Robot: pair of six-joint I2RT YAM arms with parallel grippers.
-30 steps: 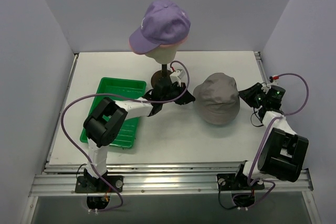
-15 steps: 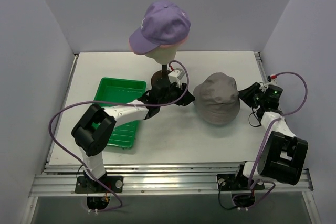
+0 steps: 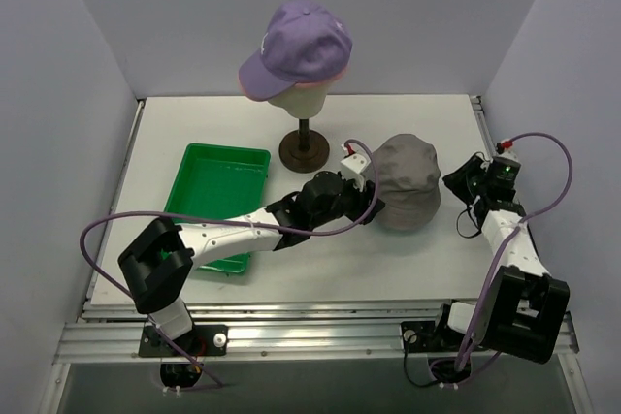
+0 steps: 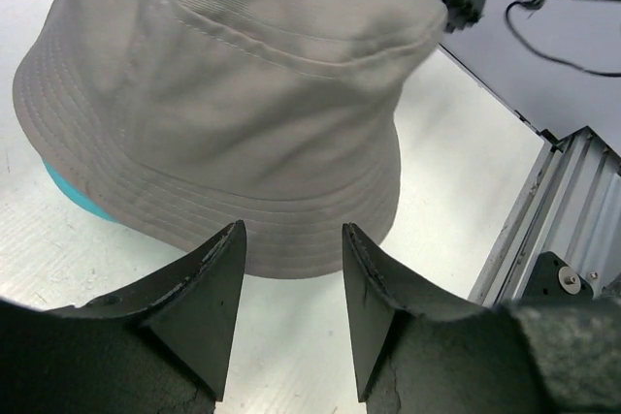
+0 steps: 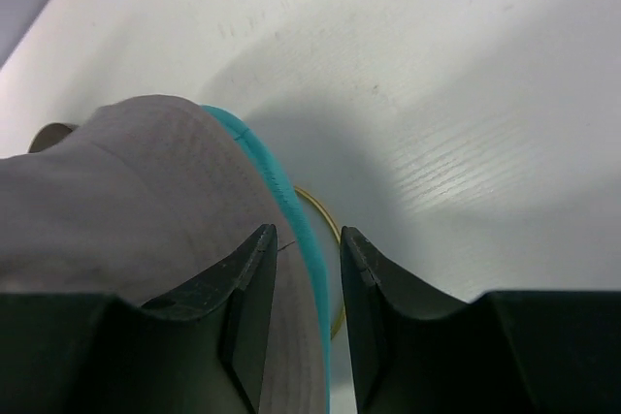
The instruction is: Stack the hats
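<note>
A grey bucket hat (image 3: 403, 179) lies on the table right of centre, on top of a teal bucket hat whose brim peeks out (image 4: 70, 196) (image 5: 291, 206). A lavender cap (image 3: 299, 46) sits on the mannequin head, with a pink cap's edge (image 3: 325, 81) showing beneath it. My left gripper (image 3: 374, 203) (image 4: 293, 228) is open at the grey hat's (image 4: 243, 84) near-left brim, nothing between its fingers. My right gripper (image 3: 458, 181) (image 5: 309, 232) is at the right brim, jaws a little apart, straddling the teal edge beside the grey hat (image 5: 126, 201).
The mannequin's dark stand (image 3: 304, 149) is at the back centre. A green tray (image 3: 228, 150) lies left of it. A thin yellow ring (image 5: 328, 215) lies on the table under the teal brim. The table's metal rail (image 4: 543, 230) runs close to the hats' right.
My left arm has risen and moved a little right at the grey hat's brim, and its jaws have opened. The right gripper's jaws have widened slightly at the right brim.
</note>
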